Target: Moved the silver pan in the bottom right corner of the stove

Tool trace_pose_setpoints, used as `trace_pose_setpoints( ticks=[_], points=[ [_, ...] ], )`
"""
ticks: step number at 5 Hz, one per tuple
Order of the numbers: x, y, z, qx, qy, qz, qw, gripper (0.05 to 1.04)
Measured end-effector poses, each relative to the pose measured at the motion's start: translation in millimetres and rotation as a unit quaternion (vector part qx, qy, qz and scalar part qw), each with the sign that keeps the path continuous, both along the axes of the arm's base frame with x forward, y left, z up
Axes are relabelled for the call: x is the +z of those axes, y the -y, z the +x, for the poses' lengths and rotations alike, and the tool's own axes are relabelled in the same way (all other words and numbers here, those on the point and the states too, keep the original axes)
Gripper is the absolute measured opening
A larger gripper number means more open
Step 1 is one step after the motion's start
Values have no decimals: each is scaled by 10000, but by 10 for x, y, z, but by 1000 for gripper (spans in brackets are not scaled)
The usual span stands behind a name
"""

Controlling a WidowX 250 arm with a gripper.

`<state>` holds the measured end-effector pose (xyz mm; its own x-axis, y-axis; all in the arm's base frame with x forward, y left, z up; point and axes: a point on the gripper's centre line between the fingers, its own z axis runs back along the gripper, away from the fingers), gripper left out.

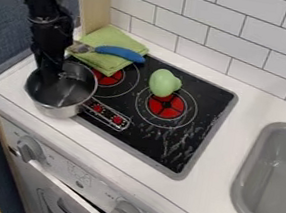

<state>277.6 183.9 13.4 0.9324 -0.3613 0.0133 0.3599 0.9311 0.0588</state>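
Well, over on the left the black arm hangs down with its gripper (60,73) at the pan (56,110), the lower end inside the rim. I can't tell from here whether the jaws are wide or narrow, or whether they hold the pan. The silver pan is at the worktop's (16,90) front left, overlapping the left edge of the stove (177,156), beside the strip with two red knobs (108,114). Whether it touches down, I can't say.

Behind it, a green cloth (118,41) lies across the stove's back left corner, and a tool with a blue handle (118,52) rests on top, its metal end towards the arm. A pale green toy (164,83) sits at the back of the right-hand red burner (166,108). Off to the right is the grey sink (274,173).
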Motion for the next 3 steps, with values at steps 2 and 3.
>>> trace_pose_setpoints(
  ticks=[2, 3],
  points=[
    [307, -32, -94, 152, 295, -143, 9993, 74],
    [475, 89, -146, 354, 459, -170, 9982, 74]
  ],
)
